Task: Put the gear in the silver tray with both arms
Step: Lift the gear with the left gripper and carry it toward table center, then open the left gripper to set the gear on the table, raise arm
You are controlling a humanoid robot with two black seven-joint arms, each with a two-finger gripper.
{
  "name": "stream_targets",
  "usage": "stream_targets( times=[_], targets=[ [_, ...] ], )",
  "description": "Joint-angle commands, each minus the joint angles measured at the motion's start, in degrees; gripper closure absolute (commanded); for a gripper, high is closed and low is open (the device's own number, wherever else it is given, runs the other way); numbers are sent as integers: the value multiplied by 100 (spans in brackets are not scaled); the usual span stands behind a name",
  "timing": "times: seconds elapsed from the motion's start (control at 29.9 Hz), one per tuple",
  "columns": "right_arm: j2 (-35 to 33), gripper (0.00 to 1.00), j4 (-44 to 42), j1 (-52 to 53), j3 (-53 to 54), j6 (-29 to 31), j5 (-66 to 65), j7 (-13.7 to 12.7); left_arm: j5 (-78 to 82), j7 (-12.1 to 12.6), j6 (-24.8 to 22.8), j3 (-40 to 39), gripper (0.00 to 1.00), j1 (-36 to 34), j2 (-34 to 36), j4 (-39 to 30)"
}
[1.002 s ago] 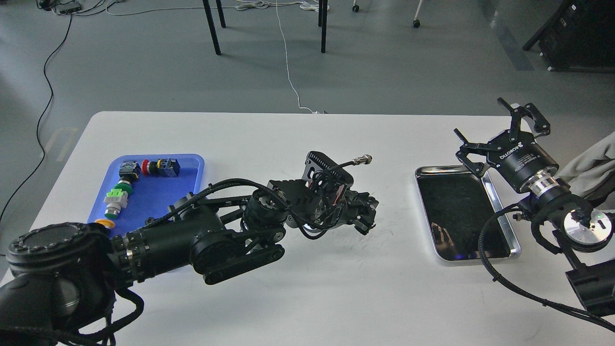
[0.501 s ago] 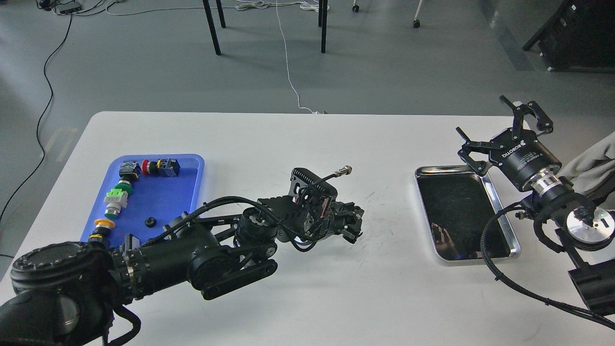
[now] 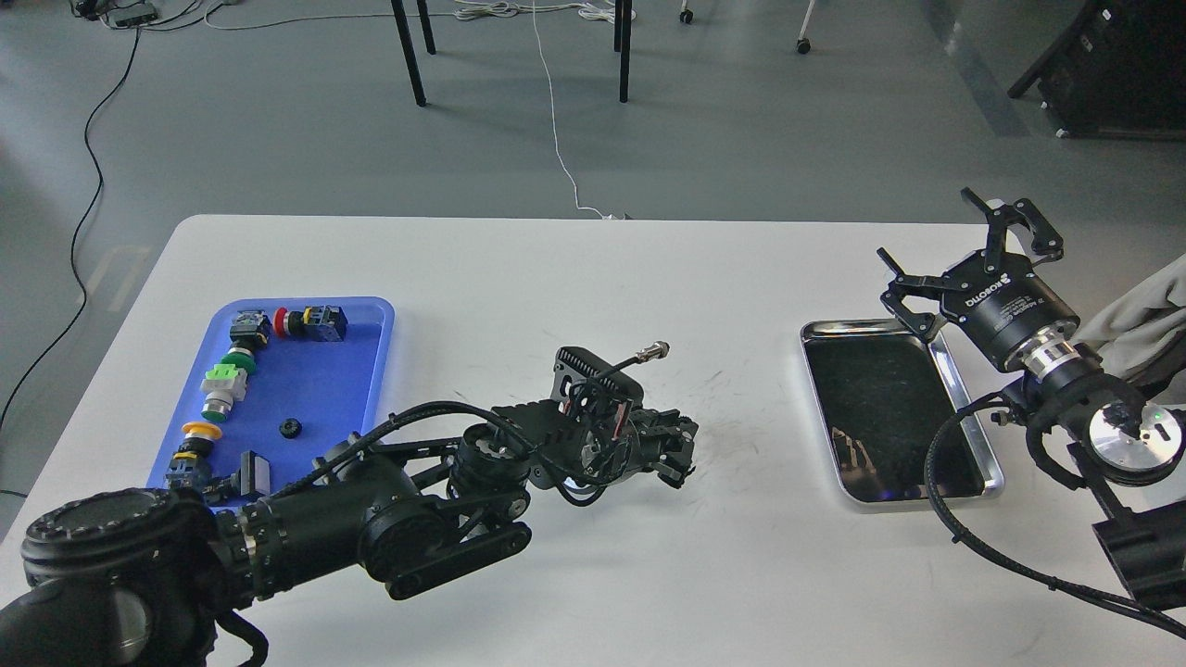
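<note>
The gear (image 3: pixel 291 427) is a small black toothed wheel lying in the blue plastic tray (image 3: pixel 310 375) at the left. The silver tray (image 3: pixel 880 398) sits at the right of the white table, its dark bottom bare. My left gripper (image 3: pixel 681 452) hangs low over the middle of the table, well right of the gear; it is dark and its fingers cannot be told apart. My right gripper (image 3: pixel 938 239) is open and empty, raised above the far right corner of the silver tray.
The blue tray also holds several push-button switches (image 3: pixel 222 384) along its left side and a red-capped one (image 3: pixel 310 321) at the top. A grey cloth (image 3: pixel 1144 324) lies at the right edge. A black cable (image 3: pixel 936 463) loops over the silver tray's near right corner.
My left arm has drawn back toward the lower left, uncovering the gear and more of the blue tray. My right gripper has hardly moved.
</note>
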Motion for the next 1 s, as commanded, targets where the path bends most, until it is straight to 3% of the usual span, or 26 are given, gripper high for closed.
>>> stream_targets(
  times=[0.0, 0.43, 0.53, 0.73, 0.97],
  targets=[
    [0, 1, 0, 0, 0, 0, 0, 0, 27, -1, 8, -1, 79, 19, 0, -25],
    [0, 1, -9, 0, -9, 0, 0, 0, 27, -18, 324, 8, 44, 45, 0, -200],
    [0, 1, 0, 0, -9, 0, 0, 0, 1, -18, 385, 8, 26, 36, 0, -236],
    [0, 1, 18, 0, 8, 0, 0, 0, -86, -18, 456, -79, 9, -43, 0, -271],
    [-18, 1, 88, 18, 8, -26, 8, -9, -649, 61, 517, -1659, 3, -157, 0, -315]
  ],
)
